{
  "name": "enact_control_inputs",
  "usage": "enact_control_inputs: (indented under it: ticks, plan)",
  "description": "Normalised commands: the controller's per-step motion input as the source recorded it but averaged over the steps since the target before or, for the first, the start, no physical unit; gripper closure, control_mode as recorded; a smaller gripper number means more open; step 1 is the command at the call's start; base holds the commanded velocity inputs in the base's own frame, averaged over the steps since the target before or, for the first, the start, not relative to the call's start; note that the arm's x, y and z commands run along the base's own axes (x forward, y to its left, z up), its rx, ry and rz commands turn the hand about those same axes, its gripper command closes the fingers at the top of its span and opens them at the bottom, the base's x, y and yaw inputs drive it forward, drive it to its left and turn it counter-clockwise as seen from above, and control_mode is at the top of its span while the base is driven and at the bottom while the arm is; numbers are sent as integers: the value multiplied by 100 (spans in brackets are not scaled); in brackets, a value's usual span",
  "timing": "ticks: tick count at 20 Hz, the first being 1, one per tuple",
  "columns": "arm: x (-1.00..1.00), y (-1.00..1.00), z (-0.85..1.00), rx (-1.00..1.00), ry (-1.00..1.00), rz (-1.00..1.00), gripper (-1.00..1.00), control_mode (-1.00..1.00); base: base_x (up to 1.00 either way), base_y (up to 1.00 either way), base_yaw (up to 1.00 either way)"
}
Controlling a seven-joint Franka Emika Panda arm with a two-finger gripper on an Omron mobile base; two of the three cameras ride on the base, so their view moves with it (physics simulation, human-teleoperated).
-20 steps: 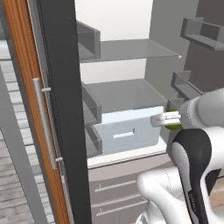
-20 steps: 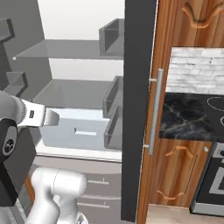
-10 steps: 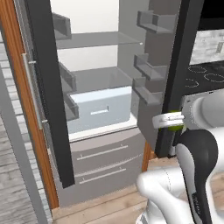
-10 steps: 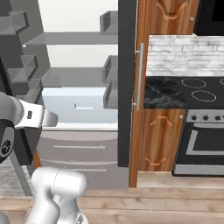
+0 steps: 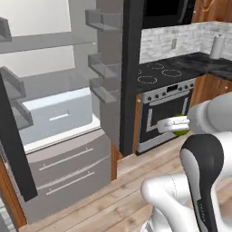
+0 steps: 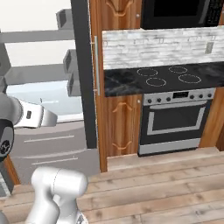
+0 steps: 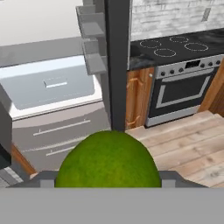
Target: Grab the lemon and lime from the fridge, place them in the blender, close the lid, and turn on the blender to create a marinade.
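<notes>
A dark green lime (image 7: 108,164) sits between my fingertips (image 7: 43,178) in the hand view, with my gripper (image 7: 108,175) shut on it. From the left base view the lime (image 5: 182,126) peeks out green beside the gripper (image 5: 174,124), held in the air in front of the oven. The fridge (image 5: 59,113) stands open at the left, white inside with grey shelves and a pale drawer (image 7: 50,85); its dark door (image 5: 129,68) points edge-on toward me. The fridge (image 6: 43,87) also lies at the left of the right base view. The lemon, the blender and the lid are out of view.
To the right of the fridge are a wood cabinet (image 6: 118,118), a black counter with a cooktop (image 6: 166,76) and a steel oven (image 6: 177,120). A dark microwave (image 6: 179,13) hangs above. Wood floor (image 6: 166,188) spreads in front.
The base has swung right and backed off: the fridge slid left in both base views and the stove came into sight. The gripper keeps its hold on the lime.
</notes>
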Motion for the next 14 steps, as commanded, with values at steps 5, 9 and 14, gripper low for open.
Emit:
enact_control_inputs:
  ticks: [5, 9, 14]
  plan:
    - [0, 0, 0, 0, 0, 0, 100, 100, -14, -88, -43]
    - [0, 0, 0, 0, 0, 0, 100, 100, -2, -94, -48]
    - [0, 0, 0, 0, 0, 0, 100, 100, 10, -91, -59]
